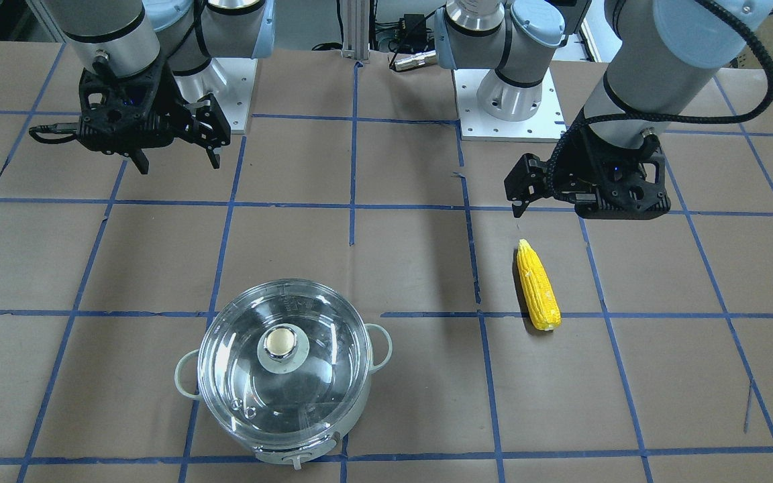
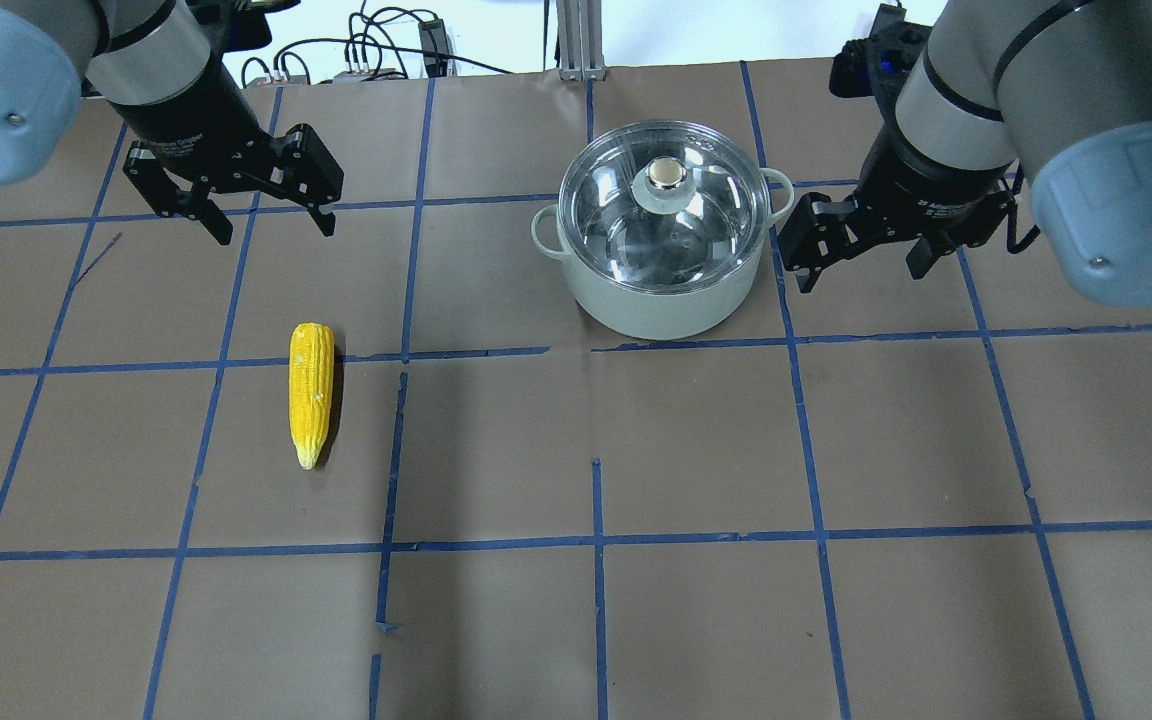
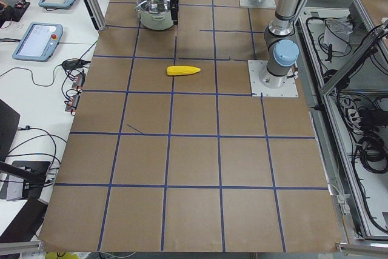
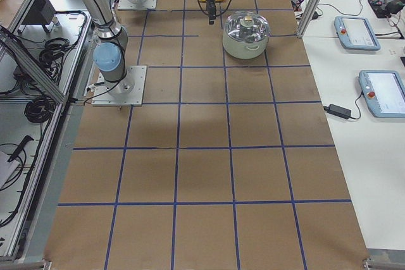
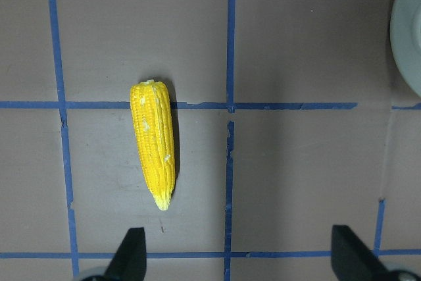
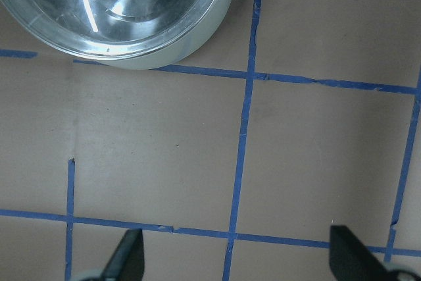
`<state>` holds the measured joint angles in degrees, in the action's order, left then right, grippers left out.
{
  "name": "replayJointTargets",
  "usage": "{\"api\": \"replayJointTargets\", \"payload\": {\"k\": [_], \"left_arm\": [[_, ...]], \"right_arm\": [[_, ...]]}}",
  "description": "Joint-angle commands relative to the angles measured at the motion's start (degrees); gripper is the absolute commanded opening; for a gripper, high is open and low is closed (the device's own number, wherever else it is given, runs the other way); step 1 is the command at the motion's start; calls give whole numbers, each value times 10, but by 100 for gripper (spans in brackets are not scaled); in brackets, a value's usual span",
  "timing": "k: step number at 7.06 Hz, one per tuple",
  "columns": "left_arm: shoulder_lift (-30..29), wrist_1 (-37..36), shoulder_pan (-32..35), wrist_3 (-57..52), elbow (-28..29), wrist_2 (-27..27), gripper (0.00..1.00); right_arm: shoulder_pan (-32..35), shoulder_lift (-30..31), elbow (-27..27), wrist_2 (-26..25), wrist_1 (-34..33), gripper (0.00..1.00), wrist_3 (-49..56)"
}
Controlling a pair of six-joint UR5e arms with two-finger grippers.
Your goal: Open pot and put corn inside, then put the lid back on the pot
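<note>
The pot stands at the far middle of the table with the glass lid on it and the lid's knob upright. The corn lies flat on the table to the pot's left, tip toward the robot. My left gripper is open and empty, hovering to the right of the corn. In the left wrist view the corn lies ahead of the open gripper. My right gripper is open and empty just right of the pot. The right wrist view shows the pot at top left.
The table is covered in brown paper with a blue tape grid. The arms' base plates sit at the robot's side. Tablets and cables lie on white side tables beyond the far edge.
</note>
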<state>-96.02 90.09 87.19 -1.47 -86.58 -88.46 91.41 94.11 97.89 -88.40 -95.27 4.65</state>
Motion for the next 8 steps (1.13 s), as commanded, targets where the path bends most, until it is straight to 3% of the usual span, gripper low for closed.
{"api": "replayJointTargets", "payload": {"k": [1, 6, 8], "left_arm": [[0, 0, 0, 1, -1, 1, 100], [-5, -10, 0, -3, -3, 0, 100], [-3, -10, 0, -4, -7, -1, 100]], "right_arm": [[-4, 1, -2, 0, 1, 100, 3], [-7, 0, -7, -6, -1, 100, -1], [-1, -36, -13, 2, -89, 100, -8]]}}
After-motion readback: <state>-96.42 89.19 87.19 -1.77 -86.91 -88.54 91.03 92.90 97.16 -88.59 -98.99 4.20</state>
